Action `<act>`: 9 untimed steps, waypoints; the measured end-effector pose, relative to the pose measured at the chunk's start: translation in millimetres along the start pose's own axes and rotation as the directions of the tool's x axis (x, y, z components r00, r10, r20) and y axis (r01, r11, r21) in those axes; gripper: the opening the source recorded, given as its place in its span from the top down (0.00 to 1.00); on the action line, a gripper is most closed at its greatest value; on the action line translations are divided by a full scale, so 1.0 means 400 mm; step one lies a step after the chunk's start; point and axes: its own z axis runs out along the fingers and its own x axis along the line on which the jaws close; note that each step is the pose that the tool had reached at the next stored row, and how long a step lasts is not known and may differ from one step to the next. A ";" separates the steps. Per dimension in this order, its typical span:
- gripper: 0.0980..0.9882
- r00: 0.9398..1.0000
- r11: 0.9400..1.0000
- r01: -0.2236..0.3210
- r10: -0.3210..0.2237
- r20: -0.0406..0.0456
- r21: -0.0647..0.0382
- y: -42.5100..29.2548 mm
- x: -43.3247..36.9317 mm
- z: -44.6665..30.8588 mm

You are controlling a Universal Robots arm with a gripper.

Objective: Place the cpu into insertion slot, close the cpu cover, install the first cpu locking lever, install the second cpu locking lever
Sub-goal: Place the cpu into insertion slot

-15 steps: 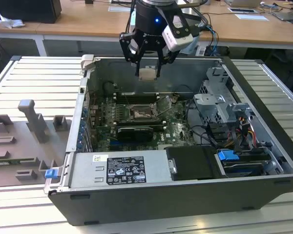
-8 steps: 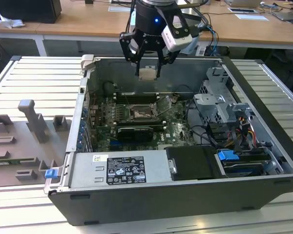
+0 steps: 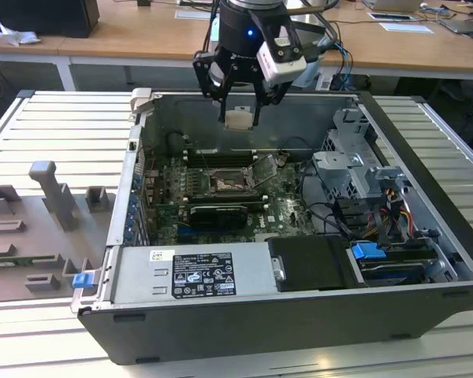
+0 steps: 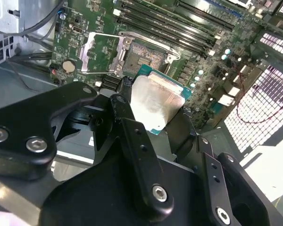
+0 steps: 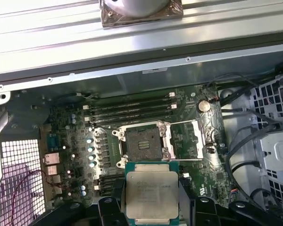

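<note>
Black end effector (image 3: pixel 239 116) hung above the open dark grey computer case (image 3: pixel 426 236), its fingers drawn in narrow against two opposite edges of the small, flat, square cpu (image 3: pixel 238 120) with a pale silver-beige metal top. It held the chip level in the air, clear of the board. In the second wrist view the cpu (image 4: pixel 153 101) sat clamped between the black fingers (image 4: pixel 121 107), metal top facing the camera.

Below, in the first wrist view, the small square dark insertion slot (image 5: pixel 144 143) with its silver metal rim lay uncovered in the green circuit board (image 5: pixel 66 122), well apart from the held chip. The thin silver hinged cpu cover (image 5: pixel 188 140), a frame plate with a square window, lay swung open just beside the slot. In the exterior view it stood tilted up on the slot's right. The case rested on a ribbed pale metal surface (image 3: pixel 55 118).
</note>
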 end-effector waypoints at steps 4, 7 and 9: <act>0.51 0.999 0.999 -0.037 0.037 0.003 -0.001 0.000 0.000 0.000; 0.51 0.998 0.998 -0.065 0.065 0.006 -0.001 0.000 0.000 0.000; 0.51 0.997 0.997 -0.076 0.076 0.007 -0.002 0.000 0.000 0.000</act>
